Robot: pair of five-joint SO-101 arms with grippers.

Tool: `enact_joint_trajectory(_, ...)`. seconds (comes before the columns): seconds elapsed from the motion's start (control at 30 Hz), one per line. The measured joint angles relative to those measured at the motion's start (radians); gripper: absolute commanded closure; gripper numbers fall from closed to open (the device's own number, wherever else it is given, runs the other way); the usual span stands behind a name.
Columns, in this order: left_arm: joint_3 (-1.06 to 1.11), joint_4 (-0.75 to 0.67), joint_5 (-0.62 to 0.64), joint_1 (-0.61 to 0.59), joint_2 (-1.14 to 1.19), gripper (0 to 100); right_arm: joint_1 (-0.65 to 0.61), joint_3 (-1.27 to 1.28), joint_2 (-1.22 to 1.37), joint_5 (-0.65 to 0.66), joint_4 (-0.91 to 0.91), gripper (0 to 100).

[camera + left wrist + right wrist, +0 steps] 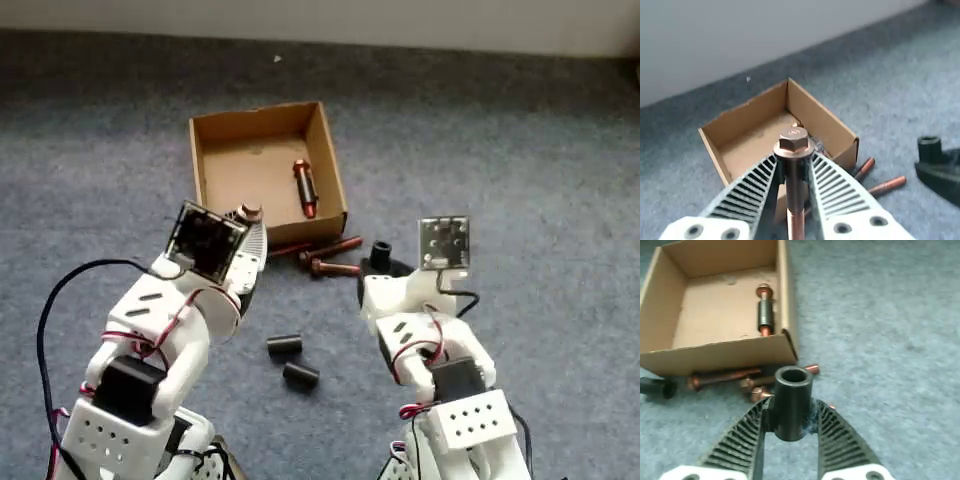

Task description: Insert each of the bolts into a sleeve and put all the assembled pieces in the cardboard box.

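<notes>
High view first: the cardboard box [225,170] sits at about 11 o'clock from the middle of the grey worktop [520,150], open side up, with 1 assembled piece [304,188] lying inside along the wall on its 3 o'clock side. Just off the box's near corner, at 6 o'clock from it, 3 loose bolts [332,247] lie side by side, nearly touching. Further toward 6 o'clock, between the arms, are 2 loose sleeves [284,346], both on their sides. The left tool [254,228] sits at the box's near edge, clenched on a bolt [250,211] with the head poking out. The right tool [385,265] is at 3 o'clock of the loose bolts, gripping a sleeve [381,252]. Left wrist view: the left tool [794,165] is clamped on the bolt's [794,142] shank, hex head just past the fingertips, with the box [747,117] beyond it and the other arm's sleeve [930,147] off to the side. Right wrist view: the right tool [790,412] grips the black sleeve [791,400] upright, bore facing the camera, just short of the loose bolts [725,377], which lie along the box's [725,352] outer wall. The assembled piece [764,310] lies inside by the wall.
</notes>
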Motion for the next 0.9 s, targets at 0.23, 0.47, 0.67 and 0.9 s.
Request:
enact_joint_trajectory(0.23,0.000,-0.112,0.129,-0.002,-0.130,100,-0.178,0.160,-0.109,0.003,-0.189,99.3)
enact_joint_trajectory(0.47,0.000,-0.118,0.310,0.000,-0.132,100,-0.319,0.270,-0.219,0.048,-0.299,99.3)
enact_joint_trajectory(0.67,0.074,-0.120,0.327,0.084,-0.143,100,-0.358,0.278,-0.377,0.135,-0.367,99.3)
enact_joint_trajectory(0.9,0.083,-0.141,0.325,0.155,-0.149,100,-0.361,0.278,-0.502,0.140,-0.239,99.3)
